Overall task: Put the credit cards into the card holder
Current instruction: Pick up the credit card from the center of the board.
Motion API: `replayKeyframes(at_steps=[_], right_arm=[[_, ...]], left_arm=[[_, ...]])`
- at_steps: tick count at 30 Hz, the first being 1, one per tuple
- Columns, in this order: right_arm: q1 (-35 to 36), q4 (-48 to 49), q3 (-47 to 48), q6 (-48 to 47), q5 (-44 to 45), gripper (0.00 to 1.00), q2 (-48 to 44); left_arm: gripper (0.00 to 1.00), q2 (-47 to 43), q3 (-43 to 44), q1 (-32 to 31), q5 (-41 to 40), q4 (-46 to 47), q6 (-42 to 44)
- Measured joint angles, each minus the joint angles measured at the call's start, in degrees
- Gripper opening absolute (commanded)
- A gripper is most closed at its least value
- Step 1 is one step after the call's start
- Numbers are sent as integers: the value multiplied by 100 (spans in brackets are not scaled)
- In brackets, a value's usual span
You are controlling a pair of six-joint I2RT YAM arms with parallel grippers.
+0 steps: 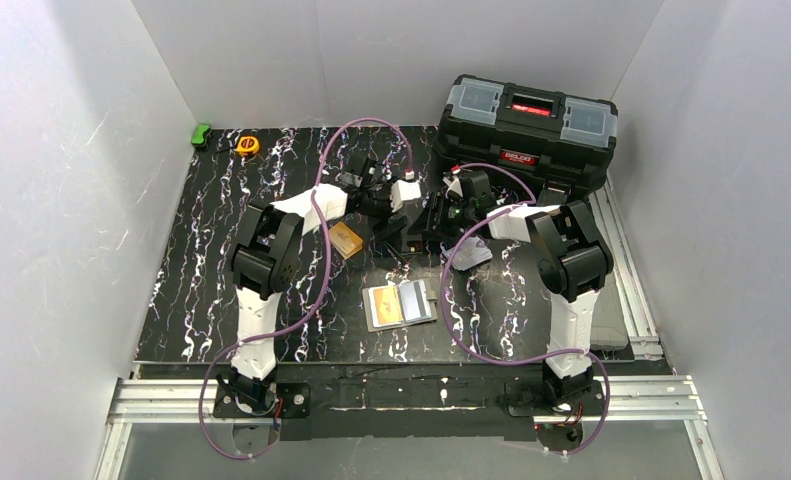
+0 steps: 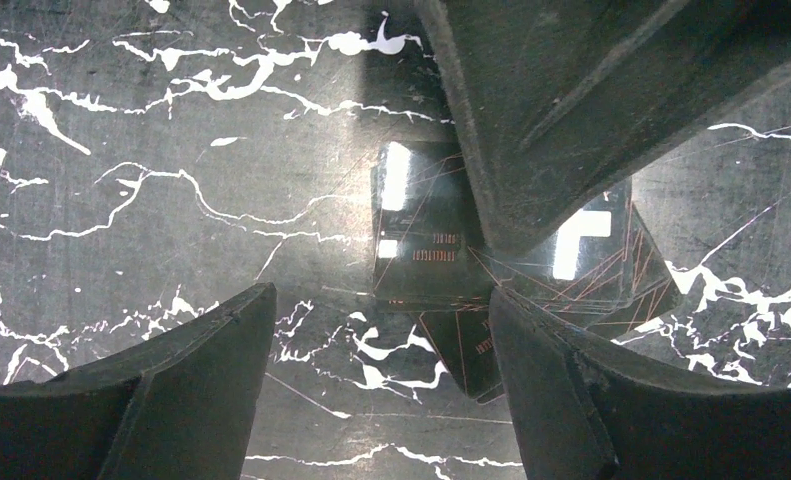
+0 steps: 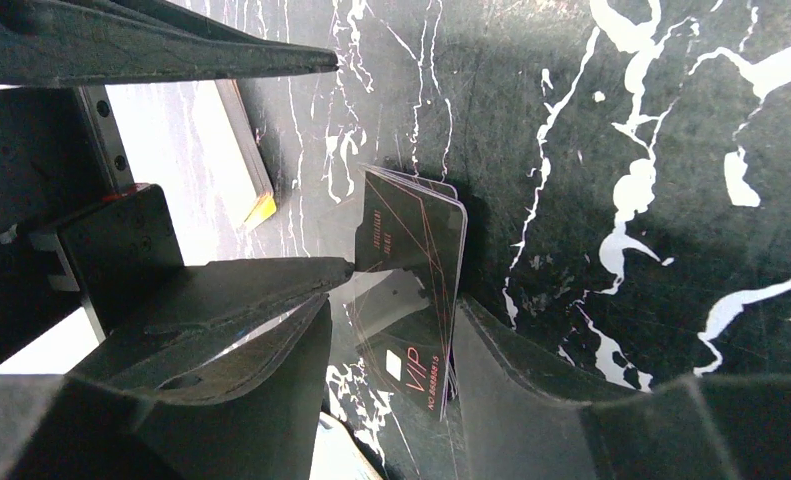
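The credit cards [image 2: 426,255] are glossy black with thin red lines, loosely fanned on the marble table; one reads VIP [image 3: 411,300]. My left gripper [image 2: 381,340] is open, low over the table, its right finger [image 2: 571,400] at the edge of the fan. My right gripper [image 3: 391,330] is open, with the cards between its jaws and leaning against its right finger [image 3: 551,400]. In the top view both grippers, left [image 1: 409,230] and right [image 1: 441,222], meet mid-table and hide the cards. The card holder [image 1: 386,305] lies open nearer the bases, apart from both grippers.
A small orange block [image 1: 346,238] lies left of the grippers and shows in the right wrist view [image 3: 236,150]. A black toolbox [image 1: 526,130] stands at the back right. A yellow tape measure [image 1: 248,145] and a green thing [image 1: 201,134] sit at the back left. A pale flat thing [image 1: 471,253] lies under the right arm.
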Motion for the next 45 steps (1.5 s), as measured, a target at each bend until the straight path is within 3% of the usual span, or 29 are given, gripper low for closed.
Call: replayKeyframes(at_steps=[29, 45], right_arm=[[-92, 223, -245, -37, 85, 56, -103], [-87, -697, -549, -372, 1128, 31, -688]], left_arm=[[76, 256, 195, -264, 232, 280, -264], [75, 256, 186, -291, 109, 354, -306]])
